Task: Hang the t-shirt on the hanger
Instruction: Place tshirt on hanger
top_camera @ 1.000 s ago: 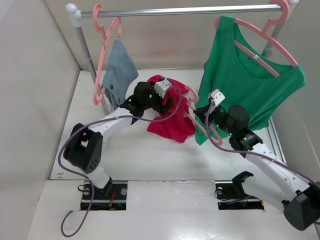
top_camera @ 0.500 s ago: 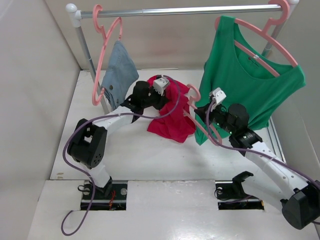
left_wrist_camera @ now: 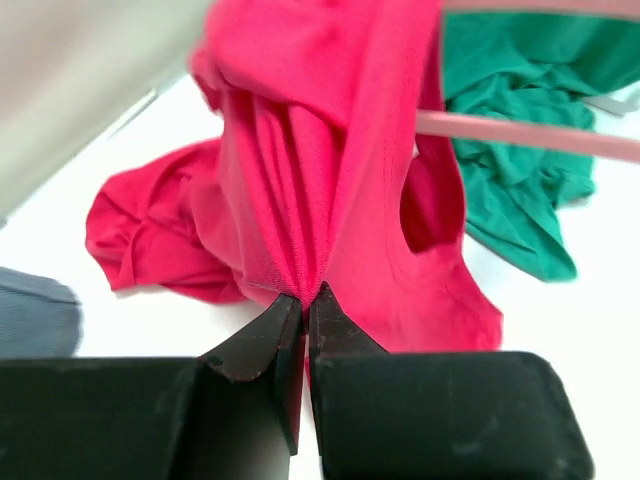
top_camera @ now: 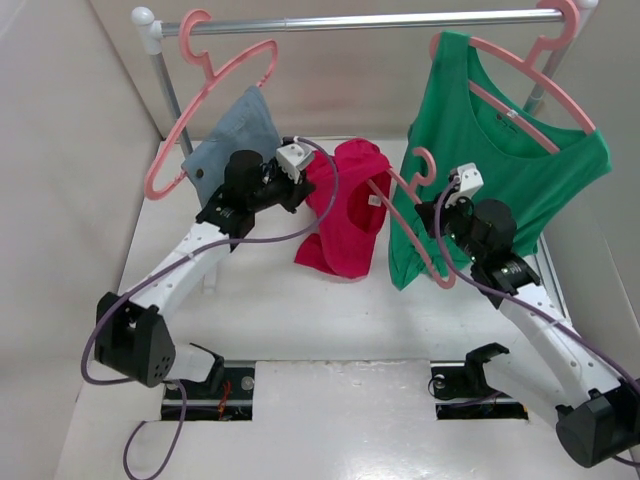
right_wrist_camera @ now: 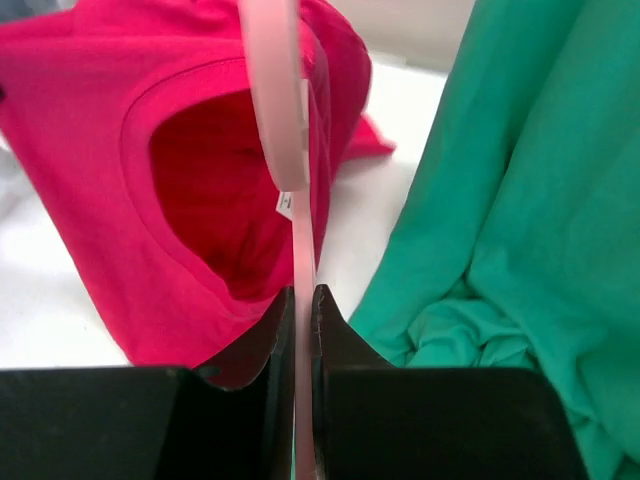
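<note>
Since the earlier frame the left arm has raised and carried the t-shirt (top_camera: 345, 215) up and rearward, and the hanger bearing the blue-grey garment (top_camera: 225, 150) has swung round on the rail (top_camera: 350, 20).

The left gripper (left_wrist_camera: 303, 300) is pressed together on a gathered ridge of red cloth. The garment hangs from that pinch, between the blue-grey garment and the green tank top (top_camera: 500, 170), with its lower folds trailing on the surface (top_camera: 260, 300).

The right gripper (right_wrist_camera: 300, 300) is clamped on the hanger (right_wrist_camera: 272, 100), holding it just beside the shirt. One sloping arm points at the neck opening near the white label (right_wrist_camera: 285, 205). Whether its tip is inside the collar cannot be confirmed.

Assessment: the cloth is light, soft and limp, so it will sag and fold wherever unsupported. A hold near the collar or shoulder seam should keep the neck open for threading. The hanger looks stiff and smooth, so it could twist in a narrow pinch.
</note>
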### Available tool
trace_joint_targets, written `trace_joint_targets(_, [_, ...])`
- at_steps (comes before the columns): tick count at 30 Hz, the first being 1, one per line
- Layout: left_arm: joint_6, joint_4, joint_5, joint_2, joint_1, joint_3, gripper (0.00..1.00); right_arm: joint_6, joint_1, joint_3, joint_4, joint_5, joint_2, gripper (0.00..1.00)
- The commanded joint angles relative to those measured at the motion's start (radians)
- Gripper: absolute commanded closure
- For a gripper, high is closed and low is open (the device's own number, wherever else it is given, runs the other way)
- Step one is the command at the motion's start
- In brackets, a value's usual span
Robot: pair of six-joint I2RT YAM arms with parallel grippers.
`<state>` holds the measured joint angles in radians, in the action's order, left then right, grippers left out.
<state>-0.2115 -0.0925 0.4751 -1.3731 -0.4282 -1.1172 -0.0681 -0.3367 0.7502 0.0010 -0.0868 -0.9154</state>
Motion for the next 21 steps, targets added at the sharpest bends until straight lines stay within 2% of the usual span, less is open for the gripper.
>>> trace_joint_targets(1, [-0.060,0.072,0.065,0.069,-0.010,0.011,1.00,0.000,0.016,0.089,0.051,0.088,0.043,1.00])
trace_joint_targets(6, [-0.173,0.140,0.106,0.121,-0.093,0.049,1.00,0.037,0.016,0.109,0.051,0.056,0.061,1.00])
trace_joint_targets(11, [-0.366,0.265,0.281,0.121,-0.115,0.060,1.00,0.073,-0.005,0.118,0.088,-0.043,0.061,1.00])
trace_joint_targets(12, [-0.396,0.286,0.301,0.112,-0.115,0.051,0.97,0.086,-0.016,0.107,0.102,-0.062,0.061,1.00])
trace_joint_targets(13, [-0.419,0.301,0.310,0.112,-0.115,0.051,0.79,0.106,-0.016,0.107,0.112,-0.080,0.070,1.00])
trace_joint_targets(14, [-0.419,0.301,0.294,0.112,-0.115,0.042,0.56,0.119,-0.016,0.097,0.123,-0.112,0.070,1.00])
trace_joint_targets(15, [-0.430,0.301,0.277,0.112,-0.115,0.033,0.25,0.129,-0.016,0.097,0.123,-0.123,0.070,1.00])
trace_joint_targets(17, [-0.469,0.260,0.222,0.131,-0.115,0.022,0.18,0.163,-0.016,0.066,0.123,-0.155,0.070,1.00])
trace_joint_targets(21, [-0.532,0.142,0.172,0.181,-0.115,0.022,0.18,0.185,-0.016,0.034,0.151,-0.241,0.070,1.00])
